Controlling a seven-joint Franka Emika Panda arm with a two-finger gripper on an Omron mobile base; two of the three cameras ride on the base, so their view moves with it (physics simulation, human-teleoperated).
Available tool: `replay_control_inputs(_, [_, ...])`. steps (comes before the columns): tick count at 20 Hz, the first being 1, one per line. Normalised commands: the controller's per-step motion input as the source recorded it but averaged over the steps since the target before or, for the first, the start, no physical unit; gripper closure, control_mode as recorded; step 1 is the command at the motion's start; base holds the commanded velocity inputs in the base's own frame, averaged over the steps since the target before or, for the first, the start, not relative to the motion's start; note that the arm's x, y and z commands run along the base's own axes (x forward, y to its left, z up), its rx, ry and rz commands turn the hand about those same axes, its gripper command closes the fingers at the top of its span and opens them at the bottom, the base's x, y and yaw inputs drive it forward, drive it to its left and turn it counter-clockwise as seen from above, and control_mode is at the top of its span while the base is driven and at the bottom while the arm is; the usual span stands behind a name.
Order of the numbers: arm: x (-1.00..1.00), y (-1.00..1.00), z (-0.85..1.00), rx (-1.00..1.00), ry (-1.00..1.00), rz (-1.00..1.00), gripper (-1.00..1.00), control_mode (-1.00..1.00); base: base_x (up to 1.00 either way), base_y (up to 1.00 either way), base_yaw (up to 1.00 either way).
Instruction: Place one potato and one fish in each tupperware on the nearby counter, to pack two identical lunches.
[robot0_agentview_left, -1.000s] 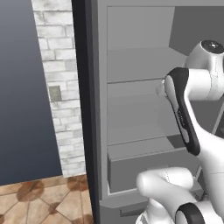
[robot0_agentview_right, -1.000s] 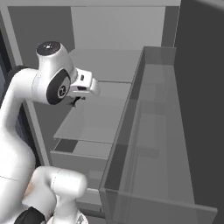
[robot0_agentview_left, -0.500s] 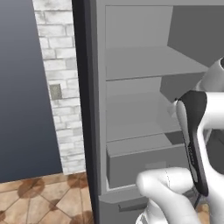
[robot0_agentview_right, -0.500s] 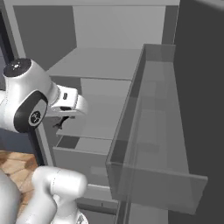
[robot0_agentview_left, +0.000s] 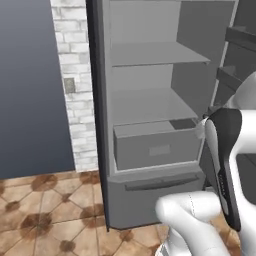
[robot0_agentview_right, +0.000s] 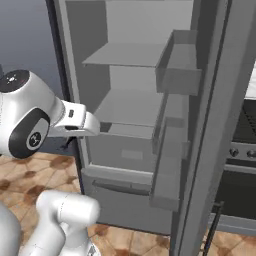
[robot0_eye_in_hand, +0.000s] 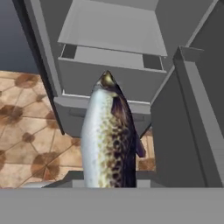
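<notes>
Carrying step: my claw is clamped on the fish (robot0_eye_in_hand: 109, 140), a slick, tapered, silver-bellied body with dark speckled back hanging in front of the open grey fridge (robot0_agentview_right: 135, 100), so I judge a level, unhurried transport to the counter's tupperware safest against slipping.
</notes>
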Motion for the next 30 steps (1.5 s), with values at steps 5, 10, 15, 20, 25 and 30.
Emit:
replay_control_inputs(5, [0.00, 0.00, 0.00, 0.00, 0.00, 0.00, 1.00, 1.00, -1.00, 0.00, 0.07])
replay_control_inputs(10, [0.00, 0.00, 0.00, 0.00, 0.00, 0.00, 1.00, 1.00, -1.00, 0.00, 0.04])
replay_control_inputs(15, [0.00, 0.00, 0.00, 0.00, 0.00, 0.00, 1.00, 1.00, -1.00, 0.00, 0.01])
replay_control_inputs(20, [0.00, 0.00, 0.00, 0.00, 0.00, 0.00, 1.00, 1.00, -0.95, -0.12, 0.00])
replay_control_inputs(25, [0.00, 0.00, 0.00, 0.00, 0.00, 0.00, 1.00, 1.00, -0.31, -0.55, -0.05])
replay_control_inputs(30, [0.00, 0.00, 0.00, 0.00, 0.00, 0.00, 1.00, 1.00, -0.25, -0.89, -0.25])
